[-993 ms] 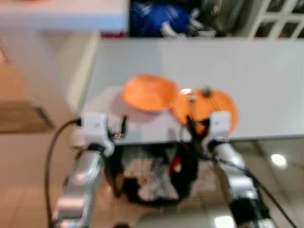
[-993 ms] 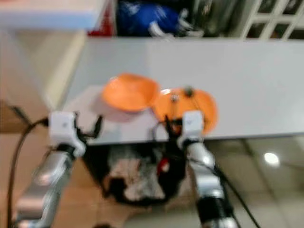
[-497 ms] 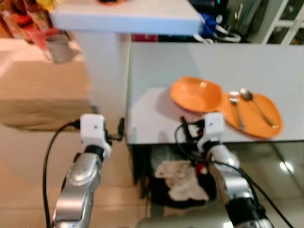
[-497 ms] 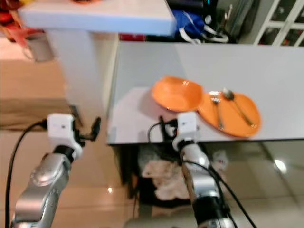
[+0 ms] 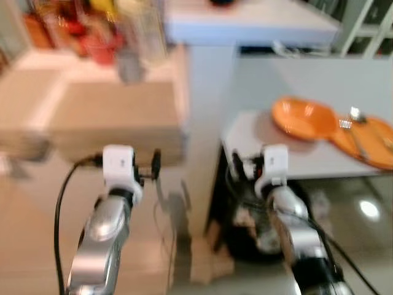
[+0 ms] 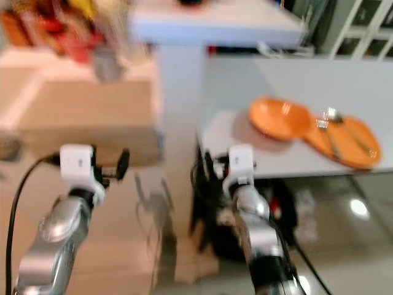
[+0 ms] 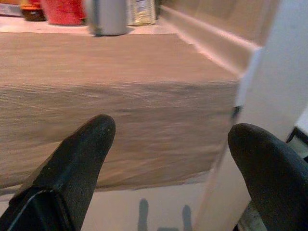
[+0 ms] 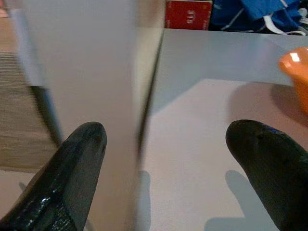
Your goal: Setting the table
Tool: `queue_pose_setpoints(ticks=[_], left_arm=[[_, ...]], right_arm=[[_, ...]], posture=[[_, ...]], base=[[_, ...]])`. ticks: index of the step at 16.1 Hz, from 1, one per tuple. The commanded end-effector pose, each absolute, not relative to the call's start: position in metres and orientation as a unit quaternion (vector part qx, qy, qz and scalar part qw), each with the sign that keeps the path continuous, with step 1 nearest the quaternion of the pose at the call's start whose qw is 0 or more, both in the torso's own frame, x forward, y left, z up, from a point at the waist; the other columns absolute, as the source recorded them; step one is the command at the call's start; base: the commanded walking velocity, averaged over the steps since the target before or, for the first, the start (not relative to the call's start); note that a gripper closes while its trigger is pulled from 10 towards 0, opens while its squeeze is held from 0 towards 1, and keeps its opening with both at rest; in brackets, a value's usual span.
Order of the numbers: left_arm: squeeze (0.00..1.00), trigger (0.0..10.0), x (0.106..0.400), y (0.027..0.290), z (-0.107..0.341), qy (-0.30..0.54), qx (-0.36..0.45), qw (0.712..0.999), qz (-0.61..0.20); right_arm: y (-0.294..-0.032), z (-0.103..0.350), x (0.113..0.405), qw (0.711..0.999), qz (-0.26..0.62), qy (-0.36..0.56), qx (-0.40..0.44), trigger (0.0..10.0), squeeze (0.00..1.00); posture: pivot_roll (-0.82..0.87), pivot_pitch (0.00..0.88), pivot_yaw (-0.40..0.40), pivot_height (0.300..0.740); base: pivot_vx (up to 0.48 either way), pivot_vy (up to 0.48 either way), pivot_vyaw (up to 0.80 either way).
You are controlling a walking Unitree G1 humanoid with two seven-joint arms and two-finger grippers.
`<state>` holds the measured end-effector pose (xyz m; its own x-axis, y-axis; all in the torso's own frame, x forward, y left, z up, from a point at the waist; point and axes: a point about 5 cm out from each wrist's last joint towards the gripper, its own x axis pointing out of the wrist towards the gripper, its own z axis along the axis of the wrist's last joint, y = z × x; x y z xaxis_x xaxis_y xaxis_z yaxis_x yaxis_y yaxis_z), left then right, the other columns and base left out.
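Head views blurred.

Surroundings, largest first: grey table (image 6: pixel 288 80) ahead and to the right of both grippers, its near corner just beyond the right gripper (image 6: pixel 216 165). White pillar (image 6: pixel 178 80) with a white counter (image 6: pixel 215 21) on top stands at the table's left end, between the two grippers' lines of sight. White table with brown cloth mats hanging over its edge ahead of the left gripper (image 5: pixel 155 167); a grey cup (image 7: pixel 107 17), a red container (image 7: pixel 63 10) and other blurred jars stand on it behind the mats. Dark clutter with pale cloth (image 5: pixel 258 215) under the table, below the right gripper.

Task things: orange bowl (image 6: pixel 279 118) on the table, ahead and right of the right gripper, well apart from it. Orange plate (image 6: pixel 347 140) just beside the bowl, farther right, with a fork (image 6: pixel 326 135) and a spoon (image 5: pixel 356 114) lying on it. In the right wrist view, the bowl's rim shows at the edge, a red box (image 8: pixel 188 14) and blue cloth (image 8: pixel 255 13) past the table's far side.

Grippers: left, fingers (image 7: pixel 77 154) spread wide, nothing between them, in the air facing the cloth-covered table edge. Right, fingers (image 8: pixel 72 168) also wide apart, empty, at the table corner beside the pillar, touching nothing visible.

Floor: pale glossy tile (image 5: pixel 356 215), lamp glare on it.
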<state>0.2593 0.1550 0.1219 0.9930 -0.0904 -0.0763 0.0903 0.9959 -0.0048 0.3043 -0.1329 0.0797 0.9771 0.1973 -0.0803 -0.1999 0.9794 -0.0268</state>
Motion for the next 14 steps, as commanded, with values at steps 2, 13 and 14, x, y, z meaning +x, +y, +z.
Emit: queue_pose_setpoints(ticks=[2,13,14], left_arm=[[0.00,10.0,0.260,0.147,0.123,0.039,-0.005,0.998,-0.058],[0.00,10.0,0.266,0.144,0.130,0.017,0.014,0.998,-0.056],[0.00,10.0,0.267,0.144,0.130,0.016,0.016,0.998,-0.056]], right_arm=[[-0.145,0.081,0.304,0.996,0.082,0.037,-0.023,10.0,0.00],[-0.128,0.084,0.312,0.990,0.126,0.028,-0.051,10.0,0.00],[-0.128,0.084,0.312,0.990,0.127,0.028,-0.051,10.0,0.00]], posture=[[0.01,0.000,-0.002,0.740],[0.02,0.000,-0.003,0.740],[0.02,0.000,-0.003,0.740]], base=[[0.000,0.480,0.00],[0.088,0.270,0.00],[0.368,0.307,0.00]])
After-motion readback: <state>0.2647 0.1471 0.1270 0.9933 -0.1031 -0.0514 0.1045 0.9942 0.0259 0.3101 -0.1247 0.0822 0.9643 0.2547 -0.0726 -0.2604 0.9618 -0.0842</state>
